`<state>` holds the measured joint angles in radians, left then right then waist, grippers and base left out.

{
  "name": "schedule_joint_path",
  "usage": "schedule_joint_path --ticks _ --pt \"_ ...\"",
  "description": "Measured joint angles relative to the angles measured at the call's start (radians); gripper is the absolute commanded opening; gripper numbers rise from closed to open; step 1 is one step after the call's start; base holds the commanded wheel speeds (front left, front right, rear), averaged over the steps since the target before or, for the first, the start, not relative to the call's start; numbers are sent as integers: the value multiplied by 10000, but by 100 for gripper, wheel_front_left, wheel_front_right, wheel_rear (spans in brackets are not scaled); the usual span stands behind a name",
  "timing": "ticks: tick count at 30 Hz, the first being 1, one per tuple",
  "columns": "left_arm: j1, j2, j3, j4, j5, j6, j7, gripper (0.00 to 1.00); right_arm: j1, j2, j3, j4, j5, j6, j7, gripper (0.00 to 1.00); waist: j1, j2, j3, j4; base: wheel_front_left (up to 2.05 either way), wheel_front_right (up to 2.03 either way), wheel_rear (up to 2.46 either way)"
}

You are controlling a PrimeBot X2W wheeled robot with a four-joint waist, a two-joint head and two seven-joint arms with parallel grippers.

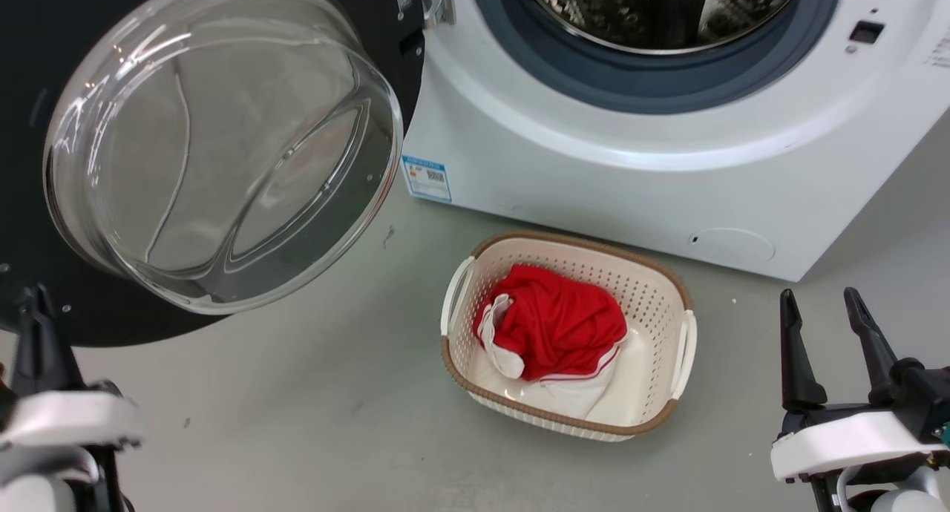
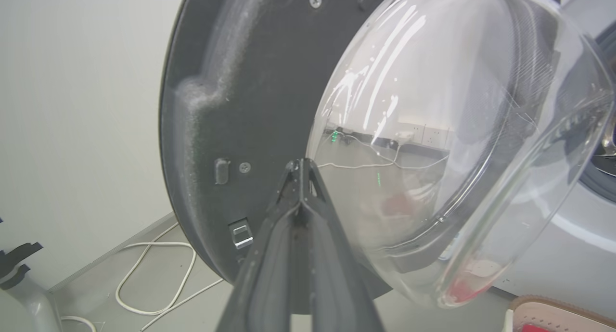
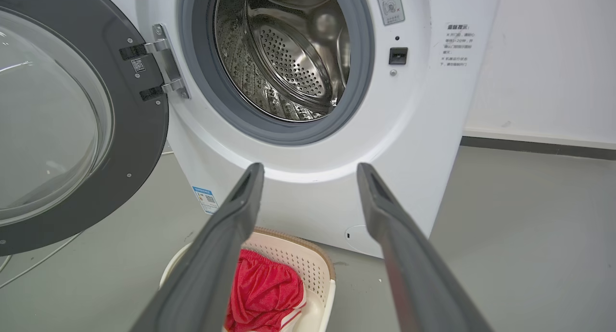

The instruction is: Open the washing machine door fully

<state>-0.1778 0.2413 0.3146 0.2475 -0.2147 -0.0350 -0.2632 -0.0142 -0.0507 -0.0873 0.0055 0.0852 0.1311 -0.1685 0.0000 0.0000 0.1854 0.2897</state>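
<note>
You have the large round black washing machine door [image 1: 223, 141], with its clear bulging glass bowl, standing open on its hinge at the left of the big white front-loading washing machine [image 1: 594, 178]. The perforated steel drum [image 3: 288, 57] is uncovered. Your left gripper [image 2: 299, 167] has its two dark fingers pressed together with nothing between them. Its tips are close to the door's black inner face, just beside the bowl; you cannot tell whether they touch it. Your right gripper [image 1: 819, 298] is spread wide and empty over the grey floor [image 1: 297, 393], near the cream perforated laundry basket [image 1: 460, 289] that holds a red garment [image 1: 557, 319].
</note>
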Motion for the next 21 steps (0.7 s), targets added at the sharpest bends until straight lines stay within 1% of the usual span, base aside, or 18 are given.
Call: schedule_joint_path --ticks 2,3,4,5,6,7,8,11,17,21 --pt "259 -111 -40 -209 117 -4 0 0 5 0 4 21 15 0 -40 100 0 0 -102 -36 0 0 0" --pt "525 -257 -113 -449 215 -6 0 0 19 0 19 48 25 0 -73 100 0 0 -203 -79 0 0 0" --pt "1016 -589 -320 -897 424 -4 0 0 71 0 73 113 35 0 -77 100 0 0 -391 -177 0 0 0" --pt "1222 -752 -456 -1110 518 -4 0 0 128 0 94 127 35 0 -94 100 -1 0 -477 -238 0 0 0" --pt "1408 -888 -608 -1289 631 -23 0 0 167 2 117 153 35 0 -117 100 -1 0 -553 -302 0 0 0" --pt "1408 -888 -608 -1289 631 -23 0 0 167 2 117 153 35 0 -117 100 -1 0 -553 -302 0 0 0" --pt "1608 -1035 -813 -1413 658 -169 0 0 198 2 132 192 35 0 -130 100 -1 0 -674 -456 0 0 0" --pt "1803 -1323 -1371 -1655 844 -284 0 0 230 2 151 226 17 0 -163 100 -1 0 -815 -708 0 0 0" --pt "1885 -1616 -2462 -1758 1037 -522 0 0 221 2 259 293 8 0 -178 100 -1 0 -956 -1406 0 0 0" --pt "1807 -1674 -2882 -1764 1229 -548 0 0 221 0 307 316 -58 0 -205 100 0 0 -1035 -1923 0 0 0"
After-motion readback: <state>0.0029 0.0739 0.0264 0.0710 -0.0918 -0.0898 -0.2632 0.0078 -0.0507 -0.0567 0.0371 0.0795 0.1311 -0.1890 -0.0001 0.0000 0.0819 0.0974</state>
